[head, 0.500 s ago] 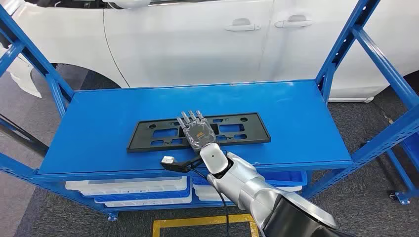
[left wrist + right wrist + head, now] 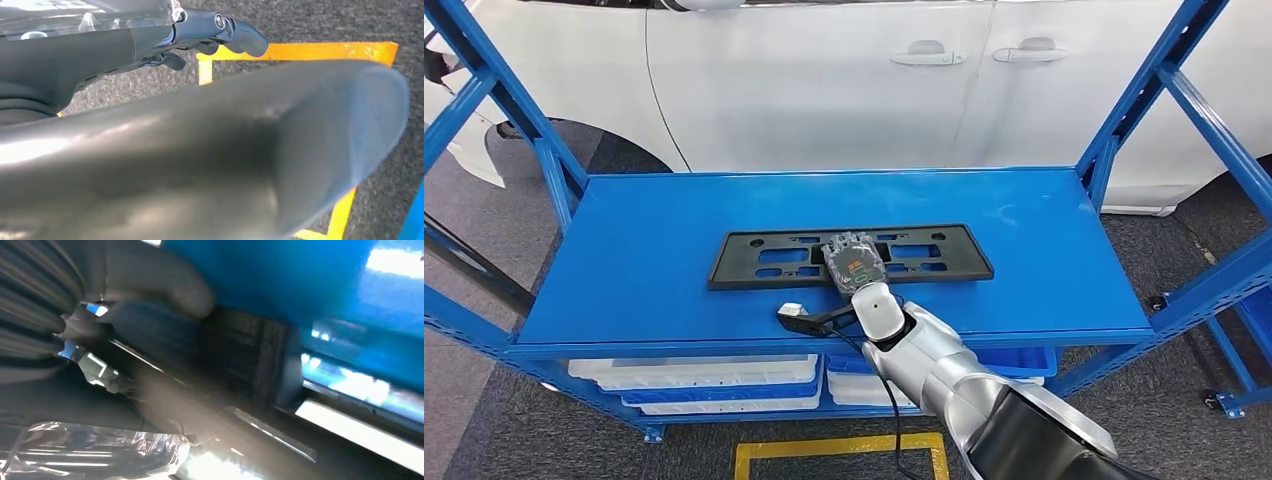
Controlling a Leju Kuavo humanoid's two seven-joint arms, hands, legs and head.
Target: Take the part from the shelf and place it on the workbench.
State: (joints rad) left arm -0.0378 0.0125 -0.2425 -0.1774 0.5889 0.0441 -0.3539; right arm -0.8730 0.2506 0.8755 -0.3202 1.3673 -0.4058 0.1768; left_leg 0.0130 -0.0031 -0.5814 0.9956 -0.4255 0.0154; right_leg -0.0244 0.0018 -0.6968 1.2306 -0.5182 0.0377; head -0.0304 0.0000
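Long black plastic frame-shaped part (image 2: pixel 851 255) lies on the blue metal shelf top (image 2: pixel 1044 260), long axis left–right. Right hand (image 2: pixel 854 262) rests on its middle near edge; grip not discernible. Left hand (image 2: pixel 220 35) hangs by the floor, fingers extended, empty. Versus earlier frame: fingers no longer splayed across part; the whole view shifted.

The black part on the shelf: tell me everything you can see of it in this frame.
The black part is a long, flat rectangular frame, plastic by its matte look, with several rectangular cutouts and small holes along its length. It lies flat on the blue shelf, long side across it, slightly nearer the front edge. The right hand rests on its middle, fingers bent down over it; whether it is gripped cannot be told. Nothing else touches it.
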